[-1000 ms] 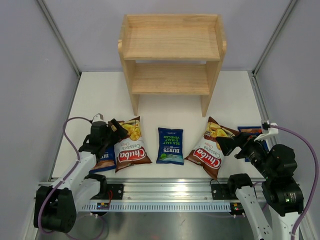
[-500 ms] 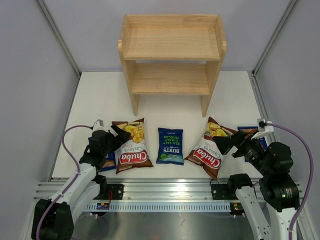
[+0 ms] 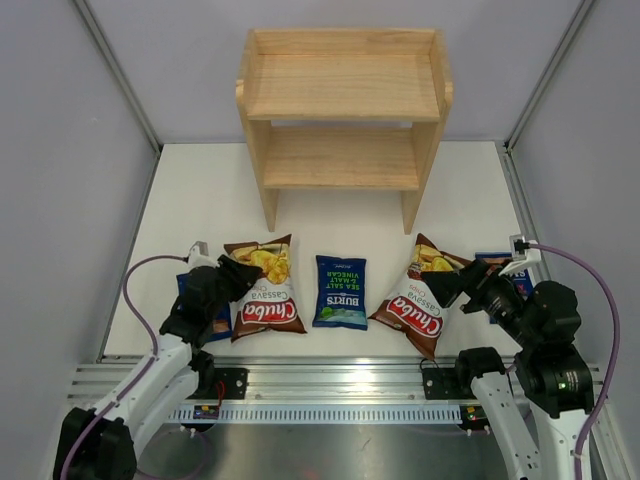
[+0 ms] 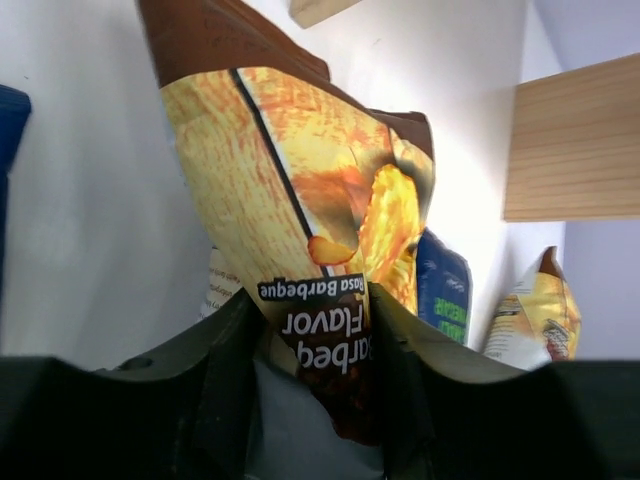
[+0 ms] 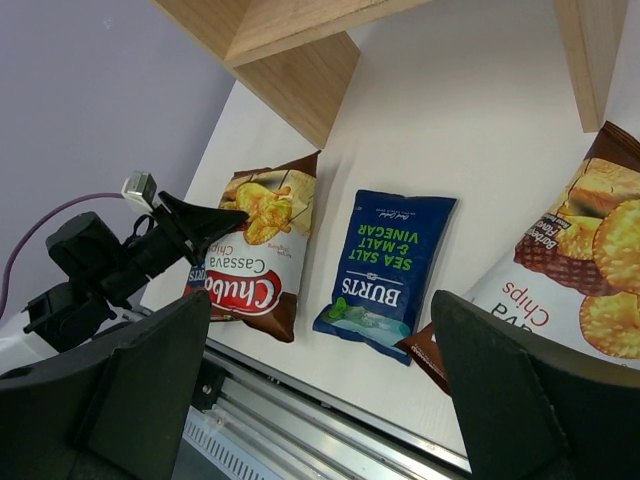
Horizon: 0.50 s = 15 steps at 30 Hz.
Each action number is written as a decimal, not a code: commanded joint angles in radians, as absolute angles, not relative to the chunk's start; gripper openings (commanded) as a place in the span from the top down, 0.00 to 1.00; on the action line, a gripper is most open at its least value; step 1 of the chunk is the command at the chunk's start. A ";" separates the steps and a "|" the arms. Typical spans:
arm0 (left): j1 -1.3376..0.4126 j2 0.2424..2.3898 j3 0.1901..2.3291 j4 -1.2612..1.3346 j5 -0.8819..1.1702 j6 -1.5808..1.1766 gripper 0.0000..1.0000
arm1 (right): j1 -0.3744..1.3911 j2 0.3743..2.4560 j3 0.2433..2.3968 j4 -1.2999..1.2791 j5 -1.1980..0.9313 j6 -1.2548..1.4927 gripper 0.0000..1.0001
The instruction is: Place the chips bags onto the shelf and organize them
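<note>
My left gripper [image 3: 240, 277] [image 4: 318, 340] is shut on the upper corner of the left brown-and-white Chuba chips bag [image 3: 265, 300] [image 4: 290, 180], which is tilted up off the table at that corner. A blue Burts bag [image 3: 215, 322] lies partly under the left arm. Another Burts bag [image 3: 340, 291] [image 5: 388, 270] rests in the middle. A second Chuba bag [image 3: 415, 300] [image 5: 580, 270] lies at the right, with my right gripper [image 3: 448, 285] [image 5: 320, 300] open well above its right edge. Behind that gripper, a third Burts bag [image 3: 497, 264] is mostly hidden. The wooden shelf [image 3: 340, 90] stands at the back with both tiers bare.
A metal rail [image 3: 340, 385] runs along the near table edge in front of the bags. Grey walls close in the left and right sides. White table [image 3: 340, 225] lies between the bags and the shelf legs.
The left gripper's jaws have closed on the left Chuba bag's corner, and that bag has turned slightly more upright. The right gripper has drifted a little left, still open.
</note>
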State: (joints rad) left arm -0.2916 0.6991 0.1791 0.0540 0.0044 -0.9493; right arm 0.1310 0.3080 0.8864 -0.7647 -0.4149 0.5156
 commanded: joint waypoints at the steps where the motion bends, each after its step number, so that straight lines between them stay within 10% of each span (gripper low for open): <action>1: -0.316 0.619 0.153 0.014 -0.092 -1.038 0.62 | 0.138 0.313 0.868 -0.700 -0.462 0.549 0.01; 15: -0.345 0.269 0.248 -0.241 -0.071 -1.198 0.75 | 0.137 0.353 0.628 -0.396 -0.669 0.759 0.01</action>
